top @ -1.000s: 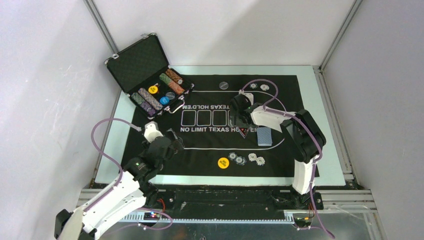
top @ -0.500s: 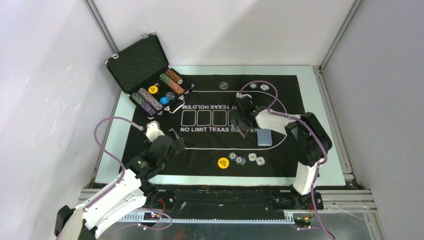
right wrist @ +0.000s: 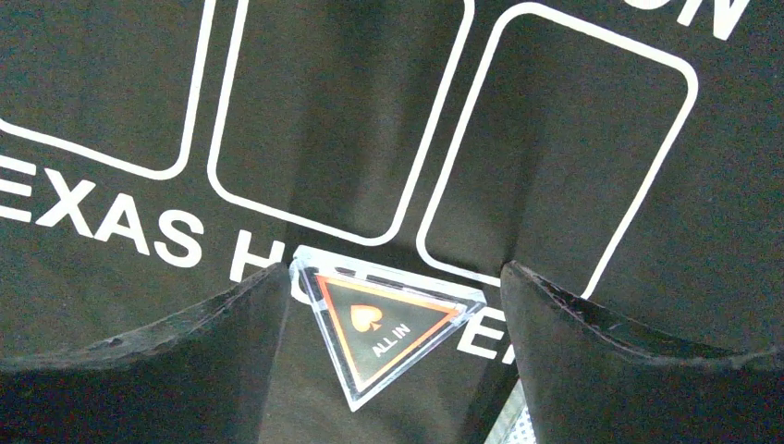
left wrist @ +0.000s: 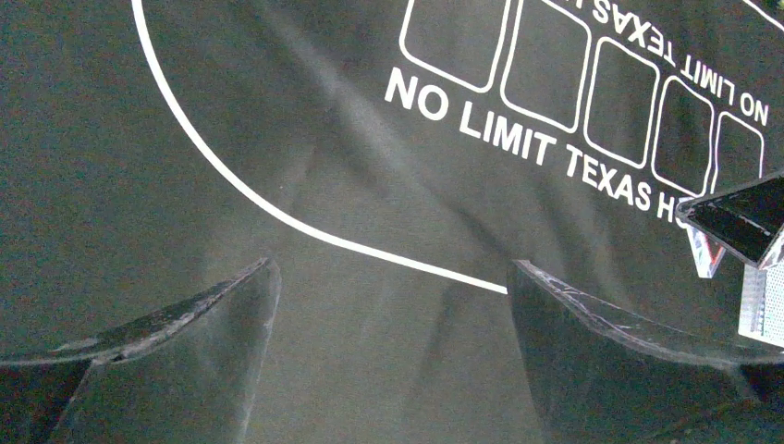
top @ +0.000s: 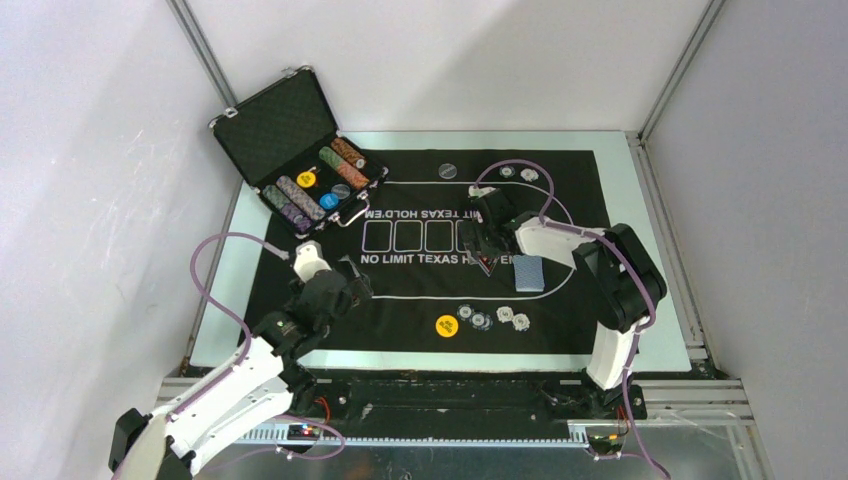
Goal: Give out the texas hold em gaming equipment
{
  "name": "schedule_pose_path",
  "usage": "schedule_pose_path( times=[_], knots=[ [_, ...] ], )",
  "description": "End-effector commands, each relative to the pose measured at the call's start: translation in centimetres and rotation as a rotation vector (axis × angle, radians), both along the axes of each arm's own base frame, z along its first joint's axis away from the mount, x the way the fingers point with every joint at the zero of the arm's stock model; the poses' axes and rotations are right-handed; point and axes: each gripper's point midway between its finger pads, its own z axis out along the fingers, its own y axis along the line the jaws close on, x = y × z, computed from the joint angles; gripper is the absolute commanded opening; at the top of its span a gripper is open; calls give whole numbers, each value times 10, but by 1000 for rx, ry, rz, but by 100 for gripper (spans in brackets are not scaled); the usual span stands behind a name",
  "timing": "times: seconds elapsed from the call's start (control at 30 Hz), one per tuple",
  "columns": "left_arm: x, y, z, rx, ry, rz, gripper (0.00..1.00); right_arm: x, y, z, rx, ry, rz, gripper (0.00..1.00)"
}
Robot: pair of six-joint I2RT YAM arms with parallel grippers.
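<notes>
Triangle marker (right wrist: 388, 328) lies flat on the black mat (right wrist: 573, 166), across its lettering, between the right jaws, which stand released either side. Lower, centre, and pinch its slanted edges squarely, or it may skid. Left jaws hang released, empty.

Even overhead light is washing the pale walls (top: 100, 150) bright in the top view while the black mat (top: 390, 320) is soaking it up, and in both wrist views soft shadows are fanning across the cloth as the near fingers (right wrist: 139, 361) are blurring dark.
</notes>
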Motion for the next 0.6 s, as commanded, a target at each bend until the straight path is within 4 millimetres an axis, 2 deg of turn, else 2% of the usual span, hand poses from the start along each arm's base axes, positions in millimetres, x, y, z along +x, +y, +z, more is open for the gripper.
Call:
schedule_pose_path(
  times=[0.0,0.3,0.57],
  knots=[
    [3,0,3,-1,-22,-3,100,-18,-12,-19,-1,98,68,85],
    [4,-2,3,-5,-25,-11,100,-23,-9,-16,32,118,75,83],
    [4,-2,4,-2,-25,-14,100,-26,-14,-19,-35,110,51,82]
  ],
)
